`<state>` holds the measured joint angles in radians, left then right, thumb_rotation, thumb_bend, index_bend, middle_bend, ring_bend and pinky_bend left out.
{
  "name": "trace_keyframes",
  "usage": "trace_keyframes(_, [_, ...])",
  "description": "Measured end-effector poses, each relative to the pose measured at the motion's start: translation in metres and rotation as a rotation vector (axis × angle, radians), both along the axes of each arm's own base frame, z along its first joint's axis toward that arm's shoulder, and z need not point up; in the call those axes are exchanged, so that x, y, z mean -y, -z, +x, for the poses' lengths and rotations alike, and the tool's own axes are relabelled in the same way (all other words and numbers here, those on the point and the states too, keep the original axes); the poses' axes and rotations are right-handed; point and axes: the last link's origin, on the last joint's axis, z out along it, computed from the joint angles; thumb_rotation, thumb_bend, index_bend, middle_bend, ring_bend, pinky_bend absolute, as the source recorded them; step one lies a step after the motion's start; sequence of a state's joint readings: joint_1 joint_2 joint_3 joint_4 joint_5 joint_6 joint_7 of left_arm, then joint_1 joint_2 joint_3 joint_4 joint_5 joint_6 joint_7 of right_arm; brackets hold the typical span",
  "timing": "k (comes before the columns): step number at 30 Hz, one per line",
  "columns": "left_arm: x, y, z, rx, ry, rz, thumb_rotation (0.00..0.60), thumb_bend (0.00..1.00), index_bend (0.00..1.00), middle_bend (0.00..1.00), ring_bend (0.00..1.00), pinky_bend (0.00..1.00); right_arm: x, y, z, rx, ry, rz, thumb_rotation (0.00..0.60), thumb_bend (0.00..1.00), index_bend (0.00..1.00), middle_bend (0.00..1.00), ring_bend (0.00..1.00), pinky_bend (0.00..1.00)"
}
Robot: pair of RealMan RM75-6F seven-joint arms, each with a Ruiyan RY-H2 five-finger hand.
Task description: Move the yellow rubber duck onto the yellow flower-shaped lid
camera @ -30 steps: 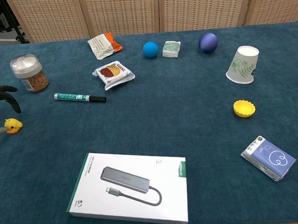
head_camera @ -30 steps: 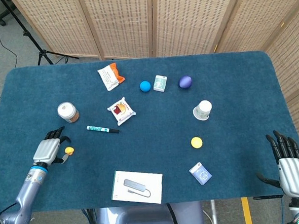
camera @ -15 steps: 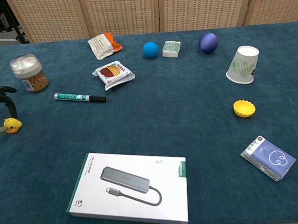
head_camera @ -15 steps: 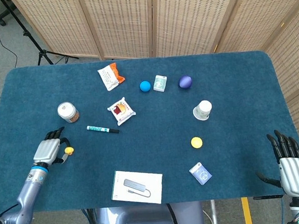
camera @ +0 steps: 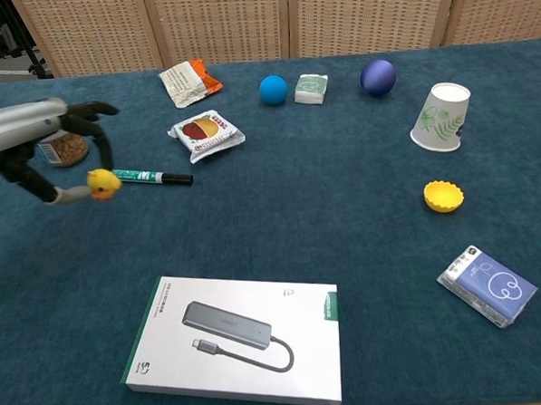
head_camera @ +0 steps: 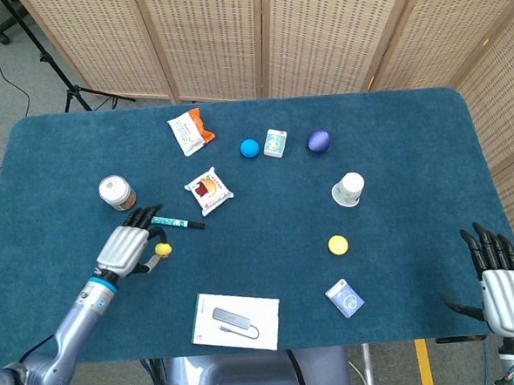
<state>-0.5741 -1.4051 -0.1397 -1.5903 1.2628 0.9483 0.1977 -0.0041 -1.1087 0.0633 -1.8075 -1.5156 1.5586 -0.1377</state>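
Duck is sitting pinched at the fingertips of your left hand, and you are holding it clear of the tabletop, toward the left side and nearer the front edge than the back. Your thumb is pressing the yellow rubber duck from below while the other fingers are fanning out above it, over the green marker. The snack jar is standing just behind that hand. The yellow flower-shaped lid is lying well apart from the duck, toward the right side of the tabletop, between the tipped paper cup behind it and the blue packet in front. Your right hand is resting off the front right corner, fingers apart and holding nothing.
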Motion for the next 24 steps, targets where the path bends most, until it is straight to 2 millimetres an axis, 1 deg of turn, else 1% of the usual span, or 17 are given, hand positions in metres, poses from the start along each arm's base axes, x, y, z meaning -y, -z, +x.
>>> trace_keyframes(2, [-0.002, 0.014, 0.02, 0.008, 0.058, -0.035, 0.6, 0.38, 0.58, 0.0, 0.0, 0.0, 0.001, -0.001, -0.001, 0.003, 0.002, -0.005, 0.6, 0.0, 0.0, 0.0, 0.0, 0.0])
trace_keyframes(5, [-0.006, 0.035, 0.045, -0.011, 0.132, -0.084, 0.6, 0.38, 0.58, 0.0, 0.0, 0.0, 0.001, -0.003, -0.002, 0.005, 0.007, -0.008, 0.6, 0.0, 0.0, 0.0, 0.0, 0.0])
trace_keyframes(14, [-0.012, 0.088, 0.102, -0.083, 0.238, -0.126, 0.6, 0.37, 0.58, 0.0, 0.0, 0.0, 0.004, -0.001, -0.005, 0.002, 0.018, 0.001, 0.6, 0.0, 0.0, 0.0, 0.0, 0.0])
trace_keyframes(17, [-0.012, 0.101, 0.115, -0.096, 0.248, -0.13, 0.6, 0.37, 0.58, 0.0, 0.0, 0.0, 0.005, -0.001, -0.006, 0.0, 0.021, 0.003, 0.6, 0.0, 0.0, 0.0, 0.0, 0.0])
trace_keyframes(22, [-0.013, 0.113, 0.121, -0.116, 0.243, -0.126, 0.6, 0.35, 0.58, 0.0, 0.0, 0.0, 0.005, -0.001, -0.006, 0.001, 0.022, 0.004, 0.6, 0.0, 0.0, 0.0, 0.0, 0.0])
trace_keyframes(23, [-0.014, 0.115, 0.121, -0.12, 0.237, -0.124, 0.6, 0.33, 0.57, 0.0, 0.0, 0.0, 0.005, -0.001, -0.006, 0.002, 0.021, 0.004, 0.6, 0.0, 0.0, 0.0, 0.0, 0.0])
trace_keyframes(24, [-0.014, 0.116, 0.121, -0.122, 0.233, -0.125, 0.6, 0.29, 0.52, 0.0, 0.0, 0.0, 0.005, -0.001, -0.005, 0.003, 0.021, 0.004, 0.6, 0.0, 0.0, 0.0, 0.0, 0.0])
